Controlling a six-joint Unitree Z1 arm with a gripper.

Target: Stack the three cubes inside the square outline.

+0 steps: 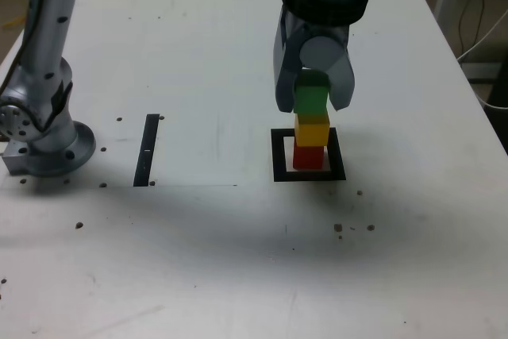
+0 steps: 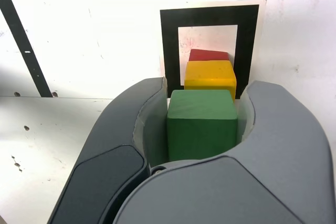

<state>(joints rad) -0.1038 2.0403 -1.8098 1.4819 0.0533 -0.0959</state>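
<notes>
Squarely inside the square outline point(image 1: 309, 177), three cubes are lined up as one column on a white table point(image 1: 238, 260): the red cube point(image 1: 308, 157) is sitting at the bottom on the white centre of the frame, the yellow cube point(image 1: 312, 129) is resting on it, and the green cube point(image 1: 311, 99) is being held at the top of the column. The gripper point(image 1: 312, 105) is reaching down from above with its jaws closed on the green cube, a grey finger pressing each side. In the wrist view the green cube point(image 2: 201, 123) is filling the gap between the gripper's point(image 2: 201, 129) fingers, its lower part dropping out of sight behind the gripper body. Whether the green cube is bearing fully on the yellow cube is hard to tell from either view. The red cube point(image 2: 208, 55) is showing in the wrist view only as a thin sliver past the yellow one, and the near edge of the square outline point(image 2: 170, 45) is being mostly hidden by the cubes. To the exterior view's left, a narrow black strip point(image 1: 148, 149) is lying flat on the table, well apart from the stack, and beyond it the arm's grey base point(image 1: 48, 144) is standing near the table's edge. No writing or brand mark is readable anywhere.
</notes>
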